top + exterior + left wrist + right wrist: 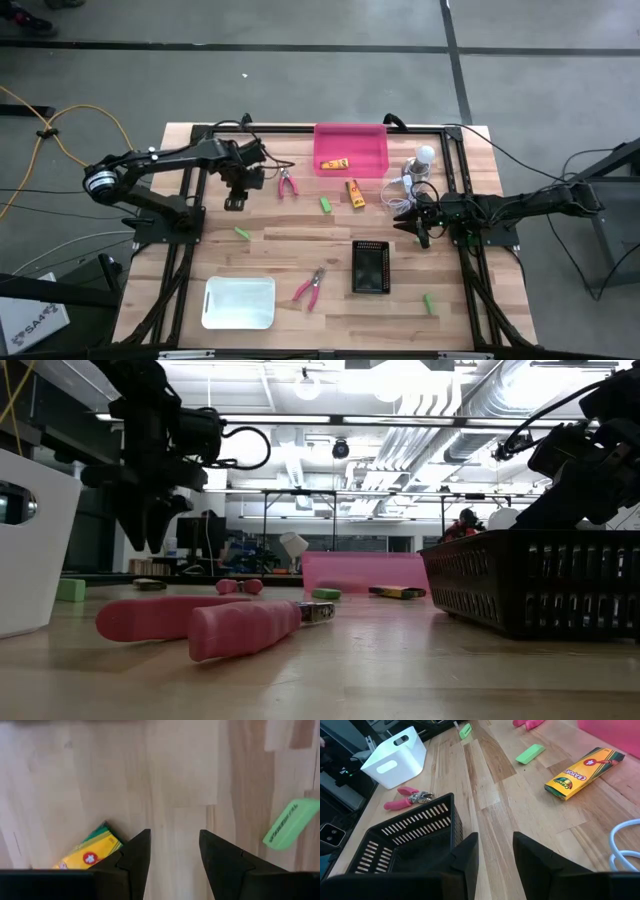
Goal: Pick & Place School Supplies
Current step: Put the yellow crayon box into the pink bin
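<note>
A pink bin (351, 148) at the desk's (270, 250) far edge is seen holding one yellow crayon box (334, 164). A black basket (371, 268) and a white bin (239, 302) toward the near edge are seen with nothing inside. The left gripper (234, 203) is held above the desk near the left edge, fingers (134, 857) parted and grasping nothing, beside another crayon box (90, 854) and a green eraser (291, 823). The right gripper (412, 226) is held near the right edge, fingers (465, 855) likewise released. Pink pliers (309, 287) are seen between the basket and the white bin.

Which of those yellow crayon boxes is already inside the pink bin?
The crayon box lying in the pink bin; another lies on the wooden table just outside it.
</note>
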{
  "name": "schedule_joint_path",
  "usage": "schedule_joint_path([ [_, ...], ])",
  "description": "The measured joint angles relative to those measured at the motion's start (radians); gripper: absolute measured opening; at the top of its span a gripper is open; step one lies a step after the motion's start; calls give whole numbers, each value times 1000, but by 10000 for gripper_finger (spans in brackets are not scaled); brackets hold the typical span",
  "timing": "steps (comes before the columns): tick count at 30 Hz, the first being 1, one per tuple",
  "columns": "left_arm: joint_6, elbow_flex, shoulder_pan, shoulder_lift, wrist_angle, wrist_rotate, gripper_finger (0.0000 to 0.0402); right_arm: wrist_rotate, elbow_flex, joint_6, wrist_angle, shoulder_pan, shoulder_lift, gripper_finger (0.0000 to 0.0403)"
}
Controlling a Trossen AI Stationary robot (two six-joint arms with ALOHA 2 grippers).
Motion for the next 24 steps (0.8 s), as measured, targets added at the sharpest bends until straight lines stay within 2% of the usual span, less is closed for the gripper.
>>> schedule_joint_path([
  [5,78,0,21,0,-28,2,163,0,0,0,0,0,0,110],
  [9,129,0,127,0,-41,39,163,0,0,0,0,0,0,110],
  [13,278,0,206,0,-40,82,163,0,0,0,0,0,0,110],
  [19,491,0,218,0,-35,47,163,0,0,0,0,0,0,110],
  [24,544,0,218,1,-10,48,163,0,0,0,0,0,0,110],
])
